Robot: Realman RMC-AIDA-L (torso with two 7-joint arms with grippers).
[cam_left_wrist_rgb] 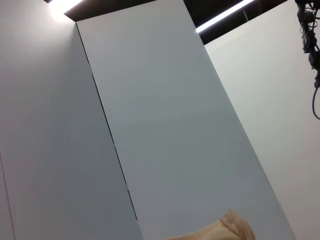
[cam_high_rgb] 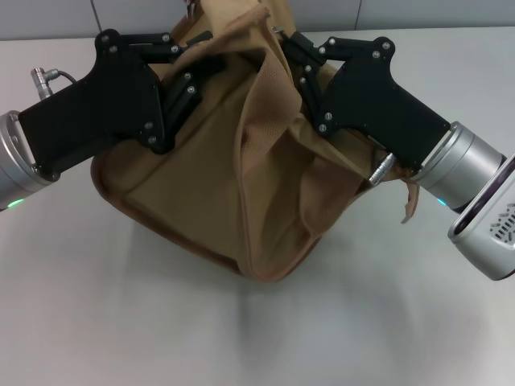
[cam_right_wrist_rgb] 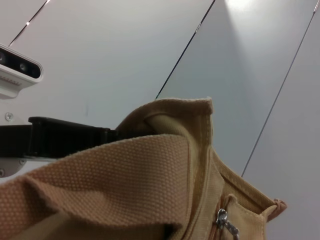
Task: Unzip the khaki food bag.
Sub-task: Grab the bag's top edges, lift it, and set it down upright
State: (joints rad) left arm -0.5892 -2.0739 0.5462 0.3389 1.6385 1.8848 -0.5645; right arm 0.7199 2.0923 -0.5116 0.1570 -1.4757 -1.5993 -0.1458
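One khaki food bag [cam_high_rgb: 209, 201], two grippers on it.
Bag sits at tabletop [cam_high_rgb: 121, 322] centre, crumpled; left gripper [cam_high_rgb: 187, 76] has fingers clenched on top fabric, right gripper's finger closure cannot be determined. One silver zipper pull [cam_right_wrist_rgb: 222, 220] seen in right wrist view.

Both arms reach inward from opposite sides and converge near the centre. The left gripper [cam_high_rgb: 191, 68] is angled toward the right gripper [cam_high_rgb: 291, 60], fingertips buried in folded fabric. Each black gripper body slopes down and outward to a silver wrist cuff. Finger closure is nearly complete for the left and cannot be determined for the right.
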